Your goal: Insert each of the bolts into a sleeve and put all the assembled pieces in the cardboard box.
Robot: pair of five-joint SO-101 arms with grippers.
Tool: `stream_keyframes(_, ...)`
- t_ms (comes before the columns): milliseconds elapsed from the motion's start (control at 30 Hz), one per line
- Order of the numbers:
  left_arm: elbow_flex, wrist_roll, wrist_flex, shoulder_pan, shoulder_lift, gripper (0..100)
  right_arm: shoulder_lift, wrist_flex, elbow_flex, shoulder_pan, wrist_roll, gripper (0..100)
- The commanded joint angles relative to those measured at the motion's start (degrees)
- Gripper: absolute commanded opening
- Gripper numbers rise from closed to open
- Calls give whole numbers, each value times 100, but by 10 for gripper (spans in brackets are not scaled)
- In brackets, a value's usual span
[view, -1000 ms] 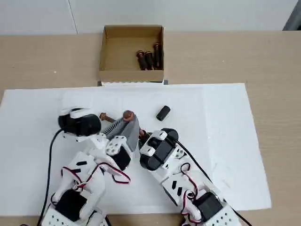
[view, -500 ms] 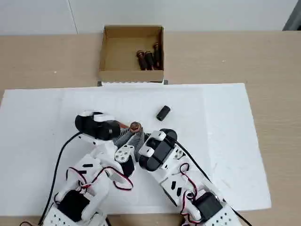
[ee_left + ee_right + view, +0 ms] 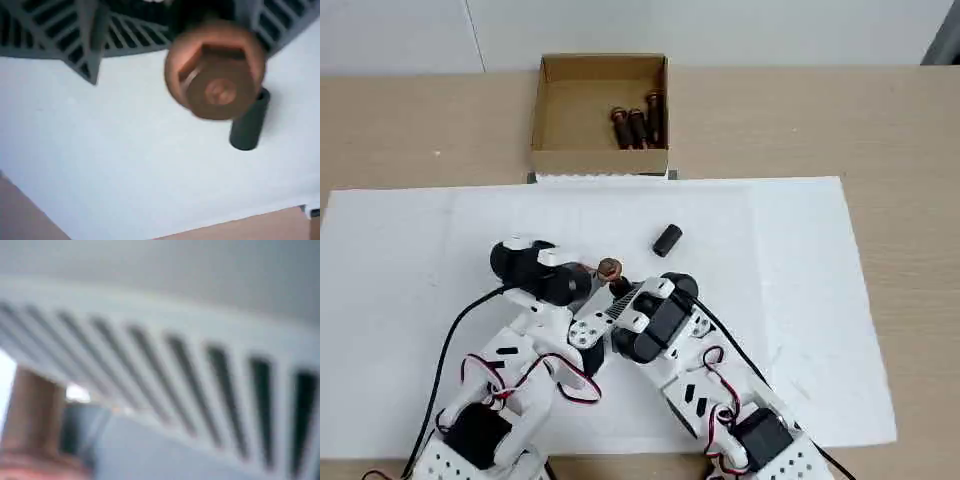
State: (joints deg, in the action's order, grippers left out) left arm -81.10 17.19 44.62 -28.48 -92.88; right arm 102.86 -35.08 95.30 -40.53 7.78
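My left gripper point(image 3: 604, 276) is open around a copper bolt point(image 3: 609, 268), whose flanged head point(image 3: 216, 76) faces the left wrist camera. It sits right against my right gripper point(image 3: 621, 291), which is shut on a dark sleeve point(image 3: 80, 431). The bolt's shank point(image 3: 29, 407) lies beside that sleeve in the right wrist view. How far the bolt is in the sleeve is hidden. A second black sleeve point(image 3: 667, 240) point(image 3: 248, 123) lies loose on the white paper just beyond both grippers. The cardboard box point(image 3: 548, 110) stands at the back and holds three assembled pieces point(image 3: 638, 126).
A white paper sheet point(image 3: 800, 290) covers the tan table point(image 3: 840, 120) under both arms. The box sits just past the paper's far edge. A black cable point(image 3: 440, 360) runs along the left arm. Open paper lies to the left and right of the arms.
My left arm has swung to the right, carrying the bolt up against the right gripper's tip. The right arm has hardly moved.
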Motion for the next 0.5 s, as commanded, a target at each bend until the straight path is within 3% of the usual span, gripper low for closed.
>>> stream_keyframes(0, 48, -343, -26, 299, -35, 176, 110, 110, -158, 57, 44, 4)
stream_keyframes(133, 75, -571, -26, 598, -53, 176, 110, 119, -62, 57, 44, 4)
stream_keyframes(467, 365, -563, -18, 615, -44, 173, 110, 154, 53, 66, 44, 4)
